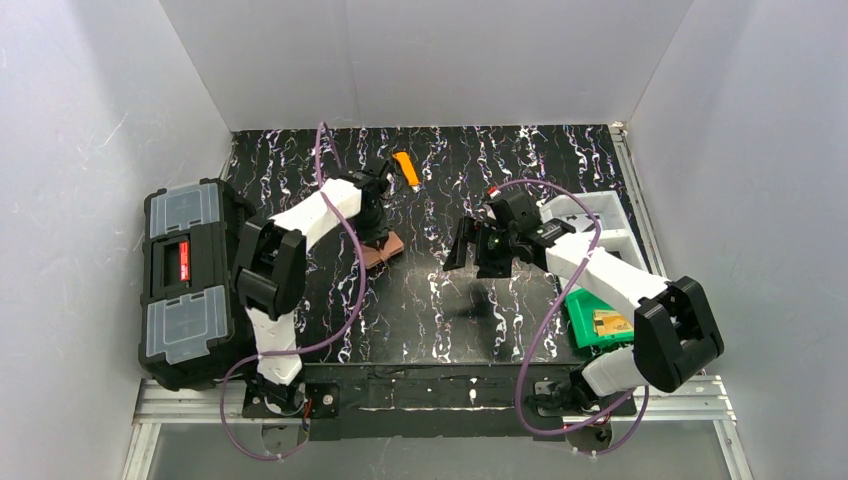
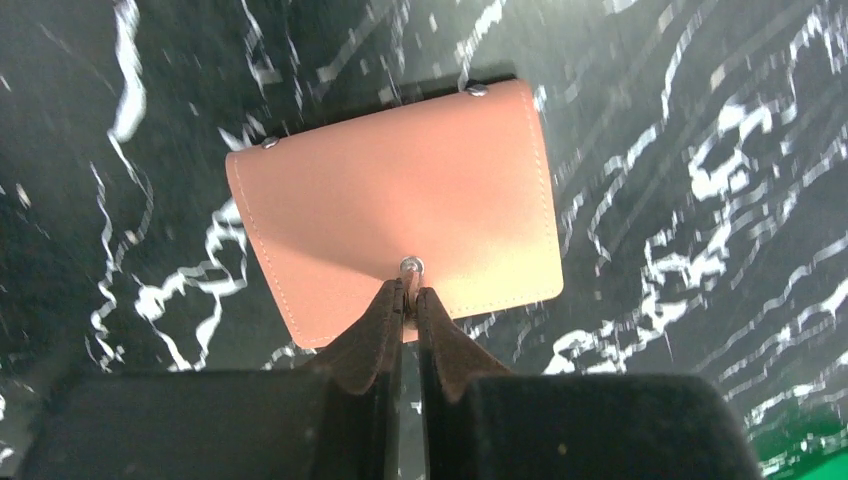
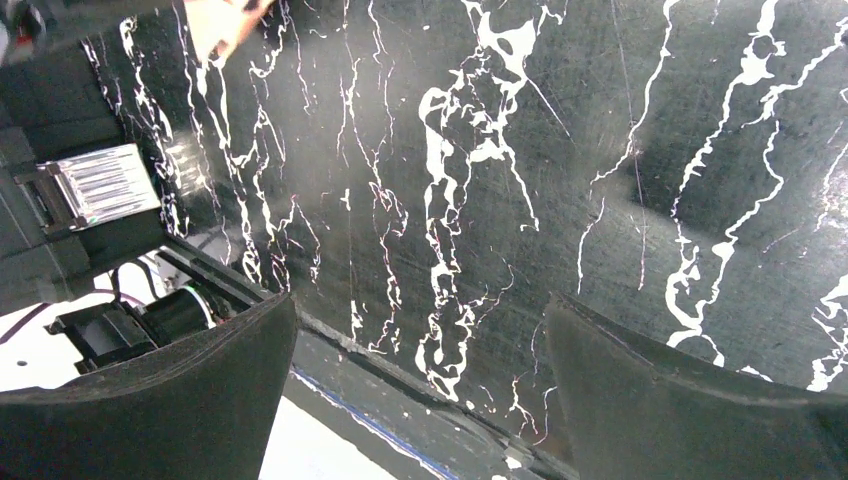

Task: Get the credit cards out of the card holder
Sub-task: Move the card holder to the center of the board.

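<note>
The left tool (image 2: 405, 298) is clenched on the near edge of the card holder (image 2: 400, 190), pinching the little tab at its snap (the holder is held closed just above the marbled surface (image 1: 440, 310), left of centre). The right tool (image 1: 478, 255) hangs released, jaws wide apart, well to the holder's right.

1. We find the widest open lane on the bare table (image 1: 420, 310) between the two arms — from near edge to middle.
2. The black toolbox (image 1: 190, 285) walls off the left side.
3. The left gripper (image 2: 408, 295), pinched on the card holder (image 2: 400, 200), covers its near edge; the other edges lie free.
4. A utility knife (image 1: 405, 168) lies farther back, apart from it.
5. A white bin (image 1: 612, 212) and a green tray (image 1: 580, 312) crowd the right — beneath and beside the right arm.
</note>
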Robot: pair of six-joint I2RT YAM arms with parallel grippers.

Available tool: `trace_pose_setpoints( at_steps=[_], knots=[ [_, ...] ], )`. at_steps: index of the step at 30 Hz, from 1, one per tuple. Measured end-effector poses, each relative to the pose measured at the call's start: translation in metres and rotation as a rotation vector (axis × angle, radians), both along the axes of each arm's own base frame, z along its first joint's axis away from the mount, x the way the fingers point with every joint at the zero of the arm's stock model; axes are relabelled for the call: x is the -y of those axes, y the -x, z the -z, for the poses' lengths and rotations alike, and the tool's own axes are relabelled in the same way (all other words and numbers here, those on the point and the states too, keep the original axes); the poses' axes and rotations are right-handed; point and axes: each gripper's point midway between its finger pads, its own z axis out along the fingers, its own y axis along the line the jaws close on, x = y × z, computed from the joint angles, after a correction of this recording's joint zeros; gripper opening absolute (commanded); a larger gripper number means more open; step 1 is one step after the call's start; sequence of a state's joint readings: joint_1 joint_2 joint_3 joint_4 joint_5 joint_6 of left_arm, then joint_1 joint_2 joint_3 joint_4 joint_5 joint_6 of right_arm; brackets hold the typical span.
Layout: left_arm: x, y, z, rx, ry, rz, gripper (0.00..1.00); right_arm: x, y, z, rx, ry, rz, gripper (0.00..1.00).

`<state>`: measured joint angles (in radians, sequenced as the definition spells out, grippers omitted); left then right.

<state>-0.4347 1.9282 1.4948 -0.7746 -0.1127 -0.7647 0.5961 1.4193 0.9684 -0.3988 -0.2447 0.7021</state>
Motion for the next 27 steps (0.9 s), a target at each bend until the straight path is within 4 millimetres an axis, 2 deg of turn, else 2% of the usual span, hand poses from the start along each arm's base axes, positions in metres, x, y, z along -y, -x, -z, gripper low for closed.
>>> trace_pose_setpoints(
  at_steps=[6,11,19,27],
  knots=[
    [0.029,0.042,-0.021,0.027,0.052,-0.006,0.0,0.005,0.008,0.005,-0.005,-0.003,0.008,1.0],
    [0.053,0.069,-0.028,0.024,0.084,-0.001,0.0,0.01,0.015,0.015,-0.024,0.001,0.022,1.0],
    [0.089,0.094,-0.031,0.012,0.126,0.068,0.0,0.022,0.021,0.025,-0.021,0.03,0.053,1.0],
    [0.128,0.096,-0.055,0.038,0.213,0.118,0.0,0.033,0.017,0.019,0.028,0.056,0.117,1.0]
  ],
)
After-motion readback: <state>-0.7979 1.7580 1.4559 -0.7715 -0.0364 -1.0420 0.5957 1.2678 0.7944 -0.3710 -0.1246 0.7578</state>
